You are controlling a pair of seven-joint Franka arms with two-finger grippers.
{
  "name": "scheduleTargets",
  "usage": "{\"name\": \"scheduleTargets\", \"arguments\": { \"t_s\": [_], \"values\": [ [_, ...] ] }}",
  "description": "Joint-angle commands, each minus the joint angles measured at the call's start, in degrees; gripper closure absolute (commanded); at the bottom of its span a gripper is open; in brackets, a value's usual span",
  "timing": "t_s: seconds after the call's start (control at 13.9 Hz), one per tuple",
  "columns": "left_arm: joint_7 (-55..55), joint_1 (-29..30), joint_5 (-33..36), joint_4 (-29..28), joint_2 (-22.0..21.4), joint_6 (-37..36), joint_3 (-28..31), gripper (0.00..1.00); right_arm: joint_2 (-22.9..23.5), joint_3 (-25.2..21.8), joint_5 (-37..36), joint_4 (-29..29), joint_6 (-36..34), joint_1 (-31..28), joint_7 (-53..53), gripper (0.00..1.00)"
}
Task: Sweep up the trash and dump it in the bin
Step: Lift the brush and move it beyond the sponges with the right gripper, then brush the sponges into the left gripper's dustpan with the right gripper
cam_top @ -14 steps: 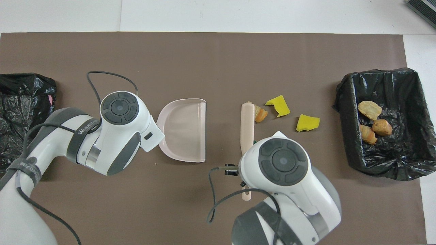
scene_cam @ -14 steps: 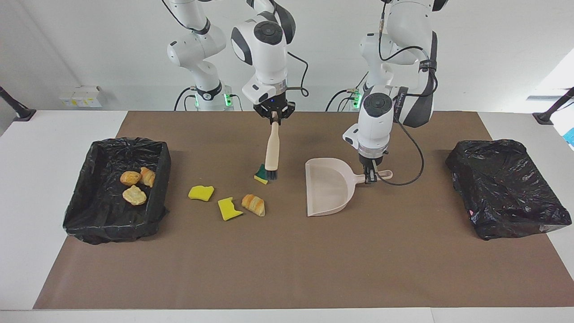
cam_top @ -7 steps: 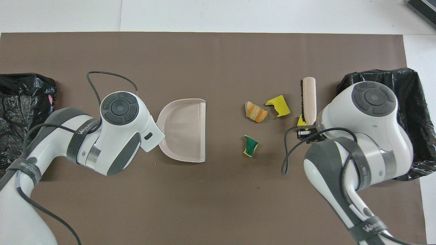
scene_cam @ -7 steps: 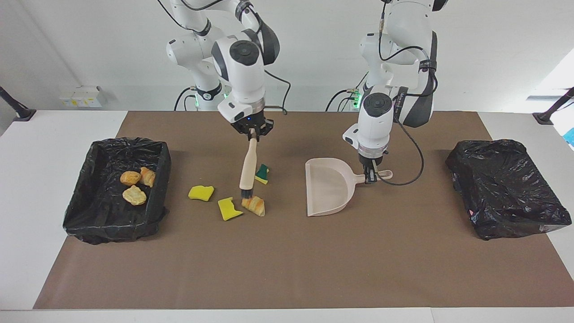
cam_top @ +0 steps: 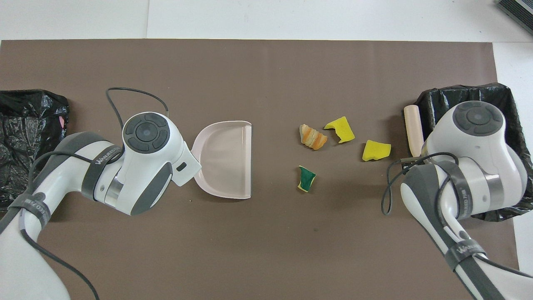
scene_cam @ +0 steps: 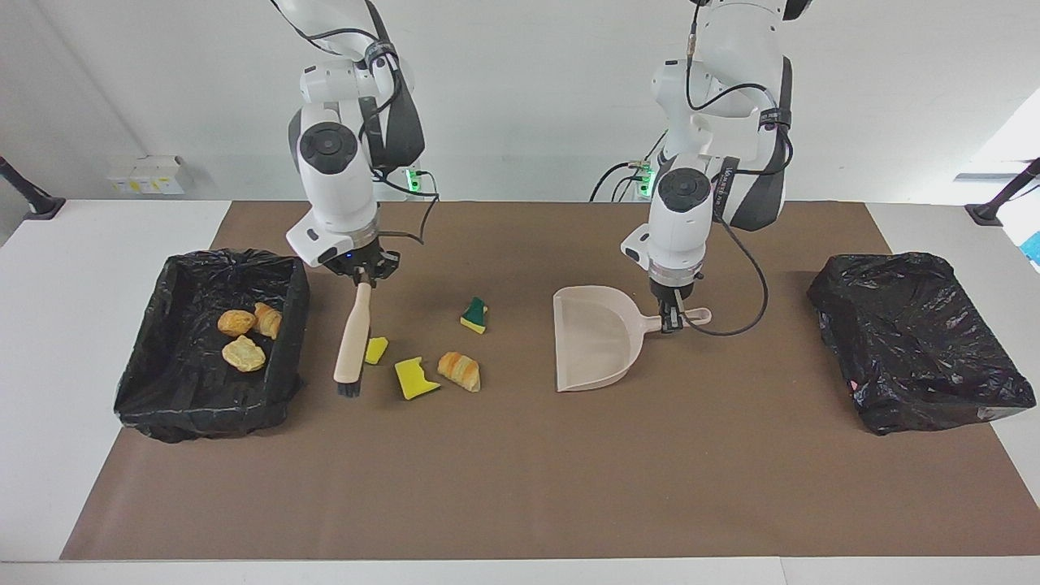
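Note:
Four scraps of trash lie on the brown mat: a pastry piece (scene_cam: 459,371) (cam_top: 313,137), two yellow sponge chunks (scene_cam: 415,378) (scene_cam: 375,349) and a green-faced sponge chunk (scene_cam: 474,314) (cam_top: 307,178). My right gripper (scene_cam: 363,276) is shut on the handle of the beige brush (scene_cam: 353,341) (cam_top: 414,129). The brush hangs tilted with its black bristles low over the mat, between the bin (scene_cam: 203,410) and the nearest yellow chunk. My left gripper (scene_cam: 669,323) is shut on the handle of the dustpan (scene_cam: 597,341) (cam_top: 225,158), which rests on the mat with its mouth toward the scraps.
The black-lined bin (cam_top: 466,93) at the right arm's end of the table holds three pastry pieces (scene_cam: 244,333). A second black-bagged bin (scene_cam: 918,341) (cam_top: 25,125) stands at the left arm's end. White table borders the mat.
My right arm has carried the brush from beside the green-faced sponge, over the scraps, to the bin's edge. The scraps lie where they were. The left arm and dustpan have not moved.

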Motion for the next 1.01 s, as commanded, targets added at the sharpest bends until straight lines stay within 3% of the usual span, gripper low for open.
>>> {"name": "scheduleTargets", "arguments": {
  "t_s": [0.0,0.29,0.94],
  "values": [
    [-0.71,-0.81,0.76,-2.85,-2.08,1.21,0.55,1.00,0.70,0.97,-1.72,-2.51,2.74,-0.92,-0.47,1.00],
    [-0.71,-0.81,0.76,-2.85,-2.08,1.21,0.55,1.00,2.01,1.41,-0.67,-3.05,5.47,2.31,1.03,1.00],
    [-3.87,-0.81,0.76,-2.85,-2.08,0.95,0.55,1.00,9.22,1.67,15.49,5.64,6.70,16.47,2.88,1.00]
  ]
}}
